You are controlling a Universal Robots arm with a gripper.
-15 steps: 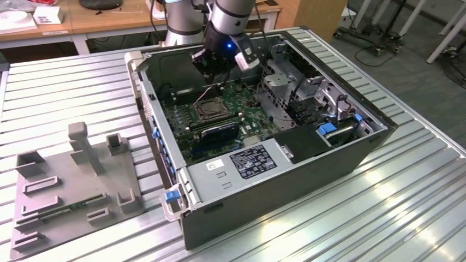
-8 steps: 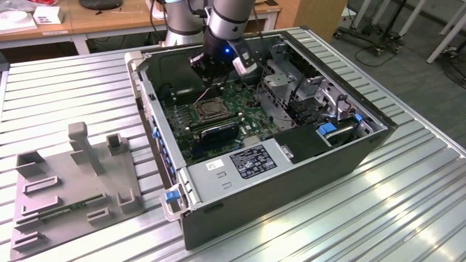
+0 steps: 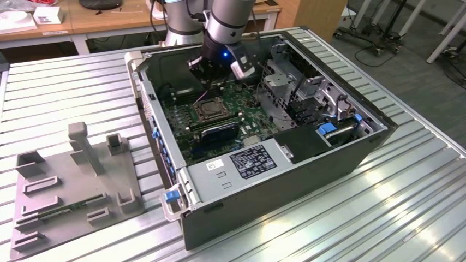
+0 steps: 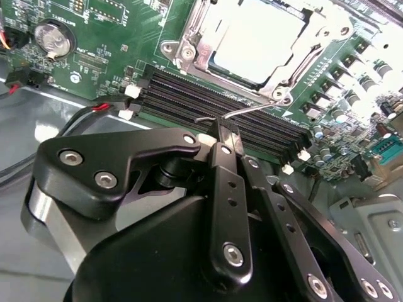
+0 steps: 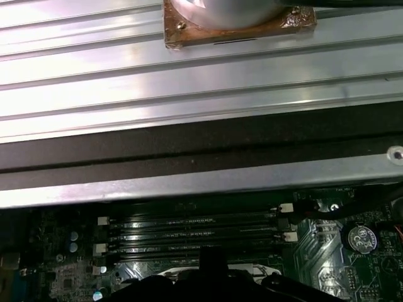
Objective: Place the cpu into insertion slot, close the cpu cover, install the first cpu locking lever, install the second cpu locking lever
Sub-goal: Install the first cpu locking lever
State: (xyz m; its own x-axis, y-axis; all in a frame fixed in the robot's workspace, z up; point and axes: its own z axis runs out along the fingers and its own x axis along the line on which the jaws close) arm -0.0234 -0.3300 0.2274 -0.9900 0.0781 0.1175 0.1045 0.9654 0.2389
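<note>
**Claw at the wire lever beside the closed socket**

In the upper middle of the exterior view, the claw (image 3: 209, 82) reaches down into the open computer case (image 3: 306, 164). It is just above the socket (image 3: 207, 109) on the green board (image 3: 218, 126). The case lies on a ribbed metal table (image 3: 73, 82). At the exterior view's left a grey tray (image 3: 65, 191) with upright holders rests on the same table.

In the second wrist view the chip (image 4: 258, 38) sits inside the socket, its silvery top facing up. The cover frame (image 4: 192, 34) lies flat around it. A thin wire lever (image 4: 255, 108) sticks out from the socket's corner, over the long black memory slots (image 4: 189, 94).

The two black fingers (image 4: 221, 141) of the claw (image 4: 227, 131) are pressed together with almost no gap between them. Their tips touch the lever near its hooked end. I cannot tell if the wire is pinched between the tips or only pressed by them.
</note>
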